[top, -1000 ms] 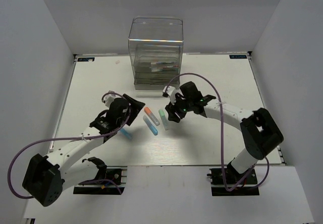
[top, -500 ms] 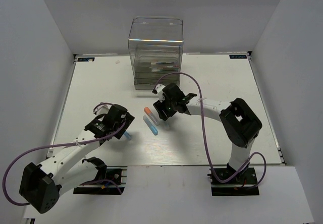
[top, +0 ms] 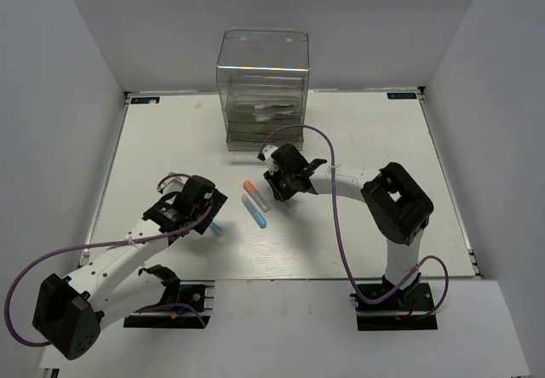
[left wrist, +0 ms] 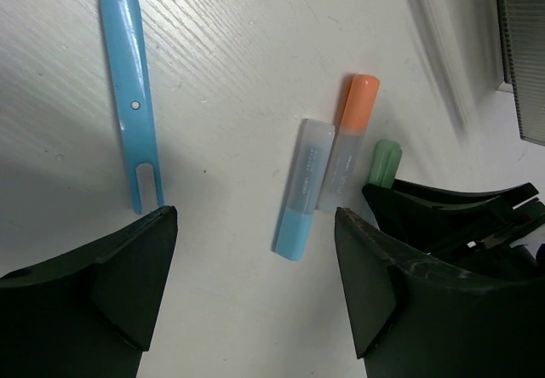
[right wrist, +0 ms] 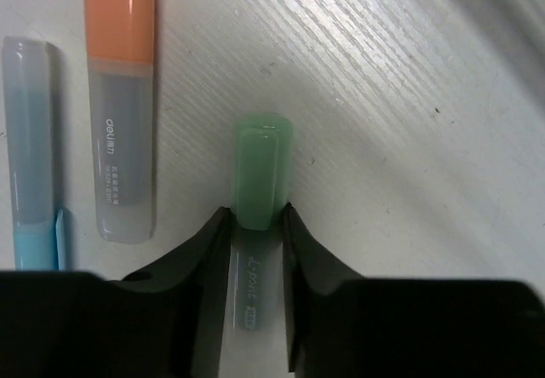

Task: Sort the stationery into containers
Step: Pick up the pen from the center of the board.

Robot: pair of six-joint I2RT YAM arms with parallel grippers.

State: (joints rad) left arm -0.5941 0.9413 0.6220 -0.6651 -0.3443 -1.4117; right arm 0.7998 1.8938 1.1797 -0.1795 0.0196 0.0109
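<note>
Right tool (right wrist: 256,225) stretched forward and down, pinching mint-green marker (right wrist: 261,165), left tool (left wrist: 253,242) spread, tilted toward light-blue marker (left wrist: 300,195)

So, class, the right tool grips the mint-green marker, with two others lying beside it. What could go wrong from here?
1. The right tool pinches the smooth mint-green marker with its cap sticking out past the fingertips, so it might slip or tilt when lifted.
2. The orange marker and the light-blue marker lie close by, so a sideways move could knock them.
</note>
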